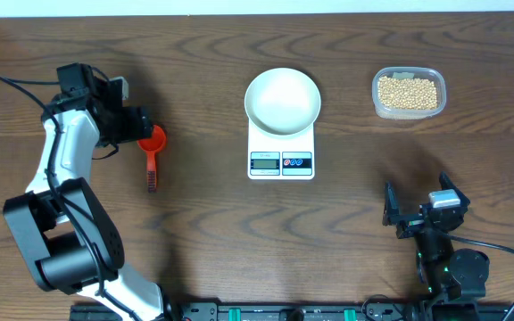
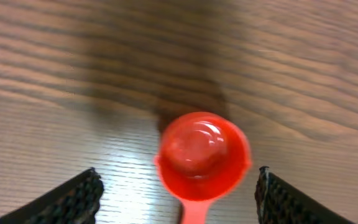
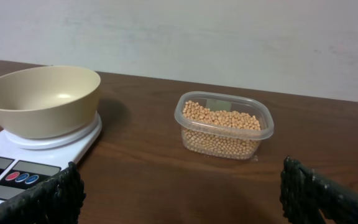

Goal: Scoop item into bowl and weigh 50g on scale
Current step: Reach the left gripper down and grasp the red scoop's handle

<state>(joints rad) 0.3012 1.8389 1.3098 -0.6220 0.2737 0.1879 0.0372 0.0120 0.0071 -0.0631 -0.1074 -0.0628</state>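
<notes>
Beans (image 1: 408, 92) (small, round, tan-yellow) fill a clear tub (image 1: 409, 115) at the far right, well apart from the white bowl (image 1: 282, 100) sitting on the scale (image 1: 281, 162). Left gripper (image 2: 179, 199) hangs with jaws apart around a red scoop (image 2: 204, 152) without touching it; right gripper (image 3: 185, 199) stands wide open.

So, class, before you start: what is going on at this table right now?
The left pincer hangs open over a red scoop lying on the table, with the scoop's cup between the jaws and not yet gripped. The bowl sits empty on the scale. The beans are all in the clear tub. The right pincer is open and holds nothing.
</notes>
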